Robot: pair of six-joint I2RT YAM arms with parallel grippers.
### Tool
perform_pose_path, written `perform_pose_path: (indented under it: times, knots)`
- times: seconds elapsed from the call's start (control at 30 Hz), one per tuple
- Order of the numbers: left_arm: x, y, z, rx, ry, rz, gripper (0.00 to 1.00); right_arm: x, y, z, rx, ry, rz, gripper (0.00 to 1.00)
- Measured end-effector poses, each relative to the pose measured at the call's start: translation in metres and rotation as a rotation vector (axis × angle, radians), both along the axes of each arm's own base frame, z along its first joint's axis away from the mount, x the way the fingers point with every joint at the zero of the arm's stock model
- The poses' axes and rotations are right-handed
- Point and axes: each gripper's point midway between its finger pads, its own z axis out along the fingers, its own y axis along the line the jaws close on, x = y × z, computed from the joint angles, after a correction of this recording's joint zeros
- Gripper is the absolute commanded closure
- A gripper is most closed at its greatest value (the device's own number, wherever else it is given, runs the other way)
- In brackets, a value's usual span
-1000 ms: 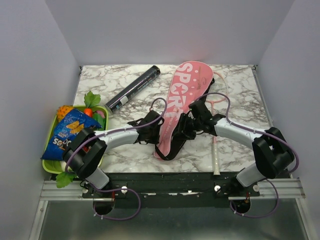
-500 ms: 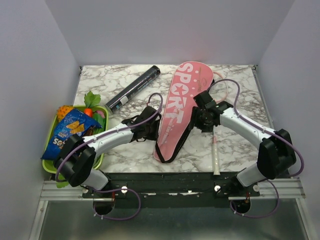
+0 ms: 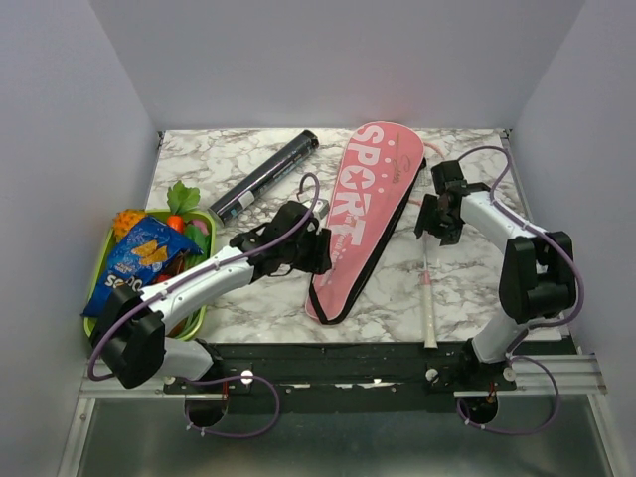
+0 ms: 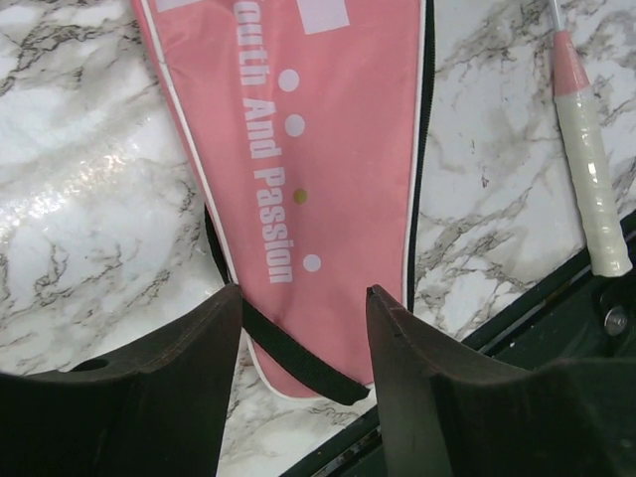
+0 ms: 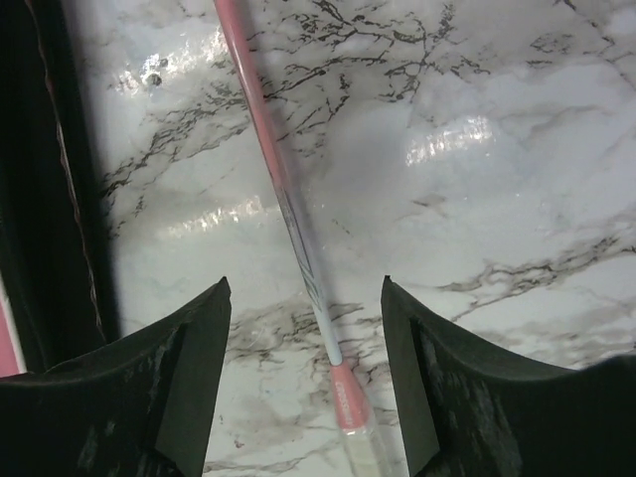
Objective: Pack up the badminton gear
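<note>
The pink bag (image 3: pixel 363 204) lettered "SPORT" lies flat mid-table, narrow end near me. My left gripper (image 3: pixel 320 248) is open just above that narrow end; in the left wrist view the bag (image 4: pixel 318 149) and its black strap (image 4: pixel 298 353) lie between the open fingers of the gripper (image 4: pixel 303 293). One racket (image 3: pixel 427 288) lies right of the bag, its white handle (image 4: pixel 596 169) toward me and its head partly under the bag. My right gripper (image 3: pixel 434 227) is open above the racket's shaft (image 5: pixel 283 199), straddling it (image 5: pixel 303 283). The black tube (image 3: pixel 263 177) lies at the back left. I see no second racket.
A green tray (image 3: pixel 99 328) with toy fruit and a blue snack packet (image 3: pixel 139 263) sits at the left edge. White walls close in the table on three sides. The black front rail (image 3: pixel 328 353) runs along the near edge.
My right gripper has moved off the bag, right and back, to above the racket shaft. My left arm has risen above the bag's narrow end.
</note>
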Motion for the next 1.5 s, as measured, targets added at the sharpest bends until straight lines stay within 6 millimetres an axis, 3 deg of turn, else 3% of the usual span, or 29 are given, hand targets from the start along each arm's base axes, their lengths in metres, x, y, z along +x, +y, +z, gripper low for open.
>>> perform_pose_path:
  times: [0.13,0.3,0.43,0.67,0.7,0.8,1.23,1.5]
  knots:
    - [-0.01,-0.012,0.006,0.001,-0.004,-0.044,0.38,0.009,-0.002,-0.016,0.0,0.035,0.025,0.32]
    - [-0.026,-0.043,0.018,0.013,-0.044,-0.123,0.37,0.018,-0.001,-0.032,0.026,0.062,0.04,0.39]
    - [-0.025,-0.063,0.022,0.05,-0.089,-0.143,0.35,0.02,-0.004,-0.04,0.035,0.077,0.033,0.41]
    - [-0.008,-0.058,-0.011,0.214,-0.116,-0.109,0.32,0.019,-0.002,-0.044,0.048,0.09,0.039,0.58]
    - [-0.007,-0.056,-0.017,0.242,-0.114,-0.106,0.31,0.019,-0.002,-0.044,0.051,0.091,0.039,0.61]
    - [-0.003,-0.053,-0.029,0.296,-0.113,-0.103,0.3,0.018,0.0,-0.046,0.058,0.098,0.042,0.98]
    - [0.001,-0.079,-0.026,0.315,-0.155,-0.135,0.27,0.014,0.005,-0.044,0.092,0.101,0.034,0.99]
    - [-0.002,-0.085,-0.039,0.354,-0.153,-0.152,0.27,-0.005,0.002,-0.022,0.107,0.06,-0.038,0.99]
